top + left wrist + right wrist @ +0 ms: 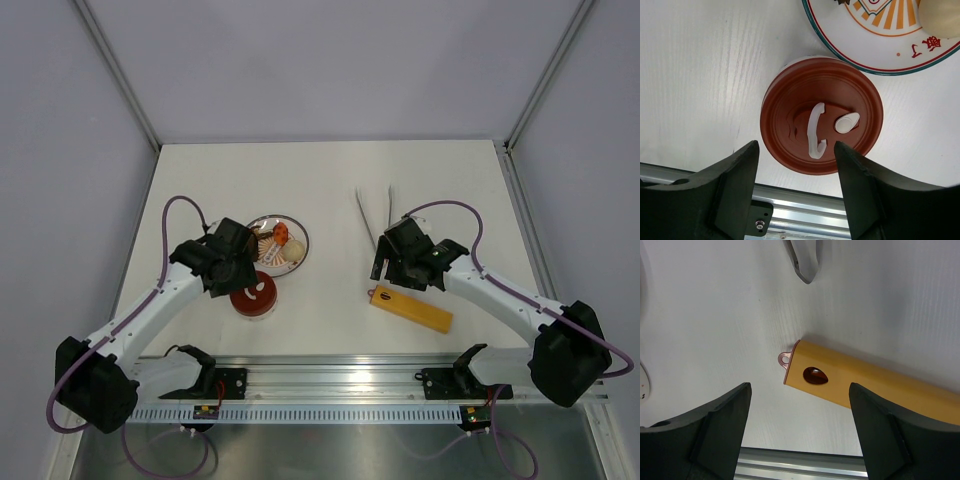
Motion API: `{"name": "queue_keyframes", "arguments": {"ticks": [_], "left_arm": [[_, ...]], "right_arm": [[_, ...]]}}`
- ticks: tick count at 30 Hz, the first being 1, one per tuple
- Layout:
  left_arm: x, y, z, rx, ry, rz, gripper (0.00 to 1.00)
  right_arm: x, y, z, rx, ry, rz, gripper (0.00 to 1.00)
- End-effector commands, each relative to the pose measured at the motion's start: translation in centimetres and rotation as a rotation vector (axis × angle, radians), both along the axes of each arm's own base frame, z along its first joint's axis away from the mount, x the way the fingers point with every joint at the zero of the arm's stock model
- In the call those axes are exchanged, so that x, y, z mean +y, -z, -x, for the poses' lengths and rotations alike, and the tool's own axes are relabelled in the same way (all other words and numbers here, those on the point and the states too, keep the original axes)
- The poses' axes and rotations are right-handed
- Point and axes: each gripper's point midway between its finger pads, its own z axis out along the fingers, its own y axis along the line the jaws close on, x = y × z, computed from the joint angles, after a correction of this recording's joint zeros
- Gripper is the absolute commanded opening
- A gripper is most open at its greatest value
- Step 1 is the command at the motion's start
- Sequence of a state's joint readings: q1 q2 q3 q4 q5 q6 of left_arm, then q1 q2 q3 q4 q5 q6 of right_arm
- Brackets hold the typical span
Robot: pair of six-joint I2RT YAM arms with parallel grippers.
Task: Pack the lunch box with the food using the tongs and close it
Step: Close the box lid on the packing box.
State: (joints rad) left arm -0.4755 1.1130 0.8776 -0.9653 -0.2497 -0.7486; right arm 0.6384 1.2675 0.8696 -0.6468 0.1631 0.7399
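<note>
top external view: white table (330, 180), pale grey walls (330, 60), aluminium rail (340, 375) at near edge. lidded lunch box (253, 296) stood just beside the plate (304, 252) of food (282, 240); tongs (365, 212) lay near a yellow bar (412, 309). left gripper (796, 192) and right gripper (797, 432) had fingers apart, empty.

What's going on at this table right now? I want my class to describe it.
Two robot arms are set up for a lunch-packing job. The left gripper hangs open over the lunch box, whose red lid is on. The right gripper is open above a yellow bar, holding nothing. The tongs lie untouched, and the food sits on the plate.
</note>
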Motion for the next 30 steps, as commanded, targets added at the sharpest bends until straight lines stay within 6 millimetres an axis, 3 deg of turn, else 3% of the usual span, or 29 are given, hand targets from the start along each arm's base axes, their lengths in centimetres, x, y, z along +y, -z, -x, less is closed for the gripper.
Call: {"name": "queue_keyframes", "arguments": {"ticks": [1,9,17,22,30], "left_arm": [[-1.0,-2.4,-2.0,-0.1,0.009,0.032,0.62],[-1.7,-2.9,-2.1,-0.113,0.041,0.044,0.52],[-2.1,-2.2,-2.5,-0.078,0.084,-0.006,0.81],[-2.8,0.2,-2.1,-0.005,0.121,-0.014,0.82],[-2.8,5.0,-0.2,0.105,0.112,-0.019,0.67]], "right_arm": [[0.7,-1.3,-1.1,-0.039,-0.005,-0.027,0.87],[0.9,-1.2,-1.3,-0.037,-0.008,-0.028,0.87],[1.0,-1.2,-1.2,-0.034,-0.011,-0.028,0.87],[0.8,-1.1,-1.1,-0.032,-0.009,-0.026,0.87],[0.7,-1.1,-1.0,-0.033,-0.005,-0.029,0.87]]}}
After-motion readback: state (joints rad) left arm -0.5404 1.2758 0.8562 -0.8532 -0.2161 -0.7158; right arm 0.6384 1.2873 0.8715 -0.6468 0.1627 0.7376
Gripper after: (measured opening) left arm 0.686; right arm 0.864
